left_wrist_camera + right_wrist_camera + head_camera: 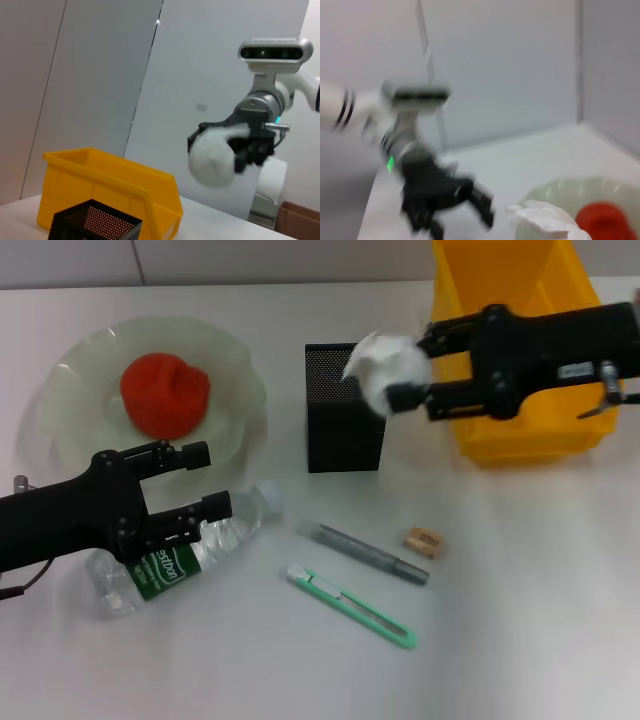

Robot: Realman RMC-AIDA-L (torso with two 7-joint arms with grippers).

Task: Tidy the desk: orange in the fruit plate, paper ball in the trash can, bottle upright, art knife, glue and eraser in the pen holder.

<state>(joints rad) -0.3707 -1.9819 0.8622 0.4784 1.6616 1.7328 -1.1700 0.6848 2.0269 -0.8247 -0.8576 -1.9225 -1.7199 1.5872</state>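
My right gripper (410, 368) is shut on the white paper ball (390, 372), held in the air between the black mesh pen holder (345, 425) and the yellow trash can (520, 280). The left wrist view shows the same paper ball (212, 155) to the right of that yellow trash can (110, 185). My left gripper (205, 480) is open just over the neck end of the clear bottle (165, 568), which lies on its side. The orange (165, 393) sits in the pale fruit plate (60, 390). A grey glue stick (365, 552), a green art knife (350, 605) and a tan eraser (425, 542) lie on the desk.
The pen holder stands mid-desk, just left of the trash can. The glue stick, knife and eraser lie in front of it, toward the near edge. The fruit plate is at the far left, behind my left arm.
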